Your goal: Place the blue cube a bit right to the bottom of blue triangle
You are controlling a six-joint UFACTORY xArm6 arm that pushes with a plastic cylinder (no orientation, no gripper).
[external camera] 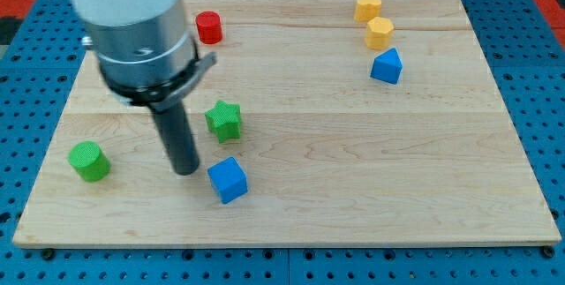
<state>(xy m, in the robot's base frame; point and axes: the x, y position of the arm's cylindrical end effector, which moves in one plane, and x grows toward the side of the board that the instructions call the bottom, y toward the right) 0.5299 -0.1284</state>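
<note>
So the blue cube (pixel 228 180) sits just right of the tip (pixel 185 170), maybe touching, near the board's (pixel 353 223) bottom edge. No pincer here, just a bare rod, nothing grasped. The blue triangle (pixel 387 66) is way off up-right, so basically the whole push is left. Wide open wood between; green star (pixel 224 120) just above.

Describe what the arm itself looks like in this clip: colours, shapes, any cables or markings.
The arm enters from the view's top left as a wide pale grey cylinder. Below it sits a darker metallic collar with a small tab sticking out to the view's right. From that hangs a straight, dark, round rod ending in my tip. No cables or markings are visible.
</note>
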